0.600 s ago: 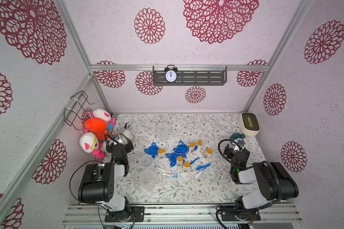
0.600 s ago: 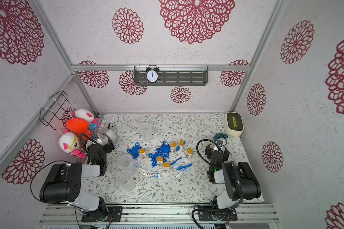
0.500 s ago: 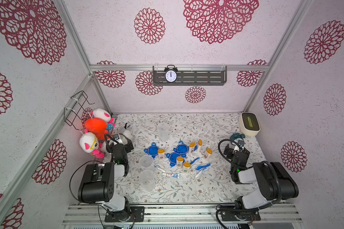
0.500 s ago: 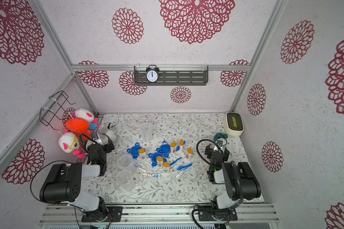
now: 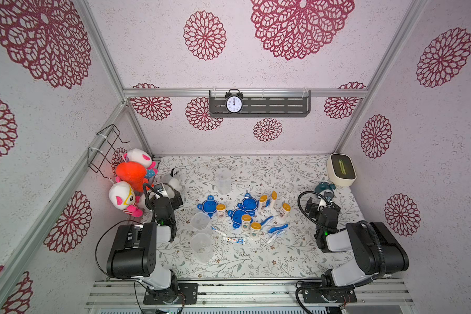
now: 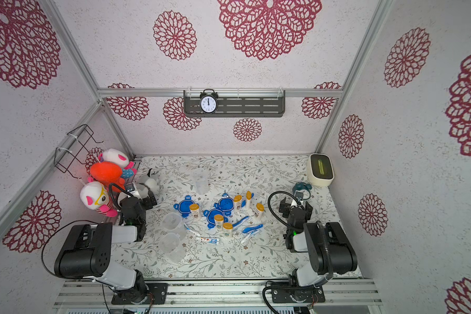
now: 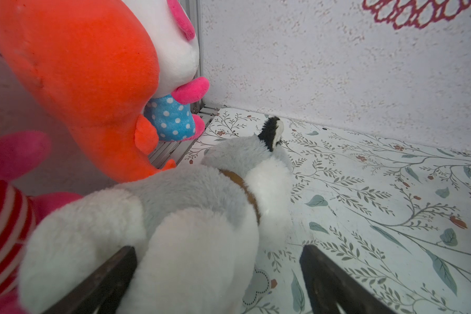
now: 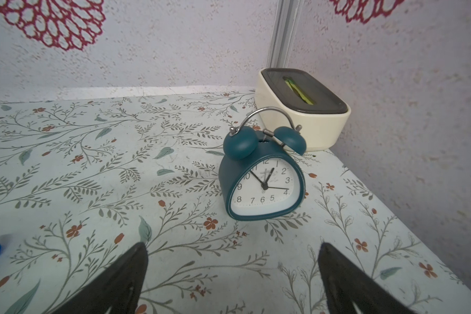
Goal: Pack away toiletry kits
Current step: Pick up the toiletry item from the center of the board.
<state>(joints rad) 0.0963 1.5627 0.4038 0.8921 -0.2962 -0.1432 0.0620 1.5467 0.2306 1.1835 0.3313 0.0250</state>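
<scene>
Blue plastic is marking the target: three blue lids (image 5: 237, 216) are lying flat between the two arms, with two clear cups (image 5: 200, 221) standing just beside them toward the left arm, and toothbrushes (image 5: 278, 227) lying just beside them toward the right arm, long axes running roughly arm to arm. Neither tool is pointing at the lids: the left gripper (image 7: 218, 248) is gaping empty at a grey plush dog (image 7: 174, 212), the right gripper (image 8: 231, 246) gaping empty at a teal alarm clock (image 8: 261, 187). Each is likely needing to swing inward, the left sitting nearer the cups, the right nearer the toothbrushes.
</scene>
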